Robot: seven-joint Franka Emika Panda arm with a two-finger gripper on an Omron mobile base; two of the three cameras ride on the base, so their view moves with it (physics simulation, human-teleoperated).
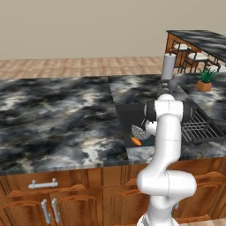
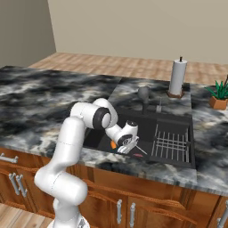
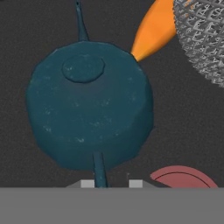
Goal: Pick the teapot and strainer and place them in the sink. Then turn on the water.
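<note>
The teal-blue teapot (image 3: 87, 105) sits upright on the black floor of the sink (image 2: 171, 119), seen from straight above in the hand view. My gripper (image 3: 111, 183) hangs low in the basin just over it. Its two fingertips (image 3: 87, 183) stand a little apart on either side of the pot's thin handle, and it is open. The right base view has the gripper (image 2: 127, 143) down at the sink's front left. The silver mesh strainer (image 3: 203, 35) lies in the basin close beside the teapot, and the strainer (image 1: 140, 131) also shows in the left base view. No water is in view at the faucet (image 2: 144, 95).
An orange carrot (image 3: 153, 30) lies between teapot and strainer. A reddish disc (image 3: 183, 177) rests on the sink floor near the fingertips. The grey wire rack (image 2: 171, 144) fills the basin's right part. A paper towel roll (image 2: 177, 78) and a potted plant (image 2: 219, 95) stand behind on the counter.
</note>
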